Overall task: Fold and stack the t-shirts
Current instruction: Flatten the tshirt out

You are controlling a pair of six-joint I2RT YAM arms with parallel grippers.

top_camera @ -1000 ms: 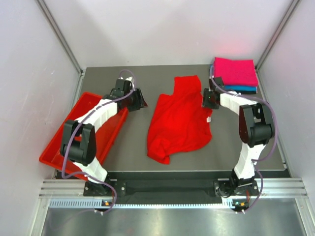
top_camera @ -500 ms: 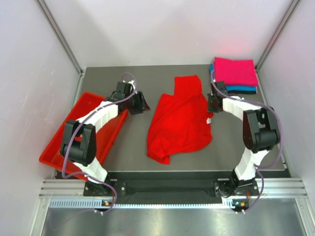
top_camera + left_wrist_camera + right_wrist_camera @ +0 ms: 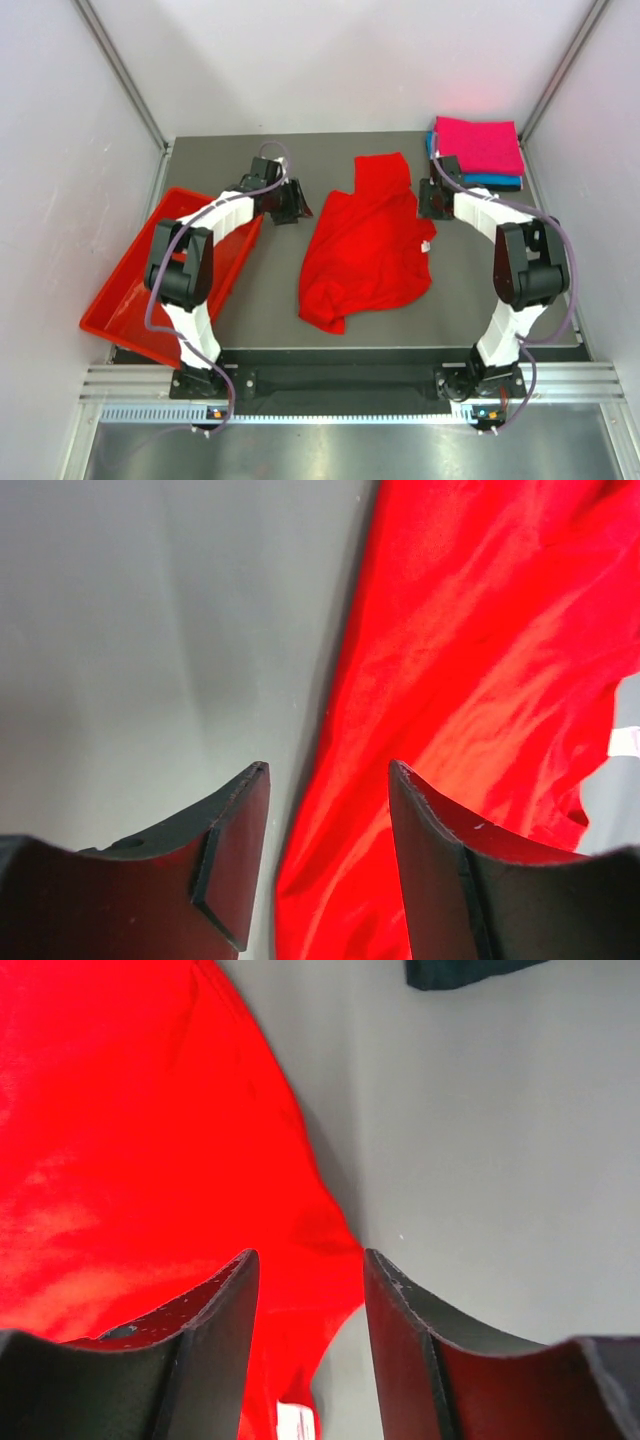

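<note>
A bright red t-shirt [image 3: 365, 240] lies crumpled and unfolded in the middle of the grey table. My left gripper [image 3: 298, 207] is open just off the shirt's upper left edge [image 3: 480, 680], jaws straddling that edge. My right gripper [image 3: 424, 200] is open at the shirt's upper right edge [image 3: 150, 1140], jaws straddling a corner of cloth. Neither holds anything. A folded magenta-pink shirt [image 3: 478, 144] tops a stack at the back right, with a teal-blue shirt [image 3: 490, 180] under it and a black one [image 3: 500, 187] at the bottom.
A rigid red plastic tray [image 3: 135, 290] sits tilted at the left edge of the table. Enclosure walls stand close on the left, right and back. A dark corner of the stack [image 3: 470, 972] shows at the top of the right wrist view.
My left gripper has moved right, up to the red shirt's left edge. My right gripper has shifted slightly back along the shirt's right edge. The shirt has not moved.
</note>
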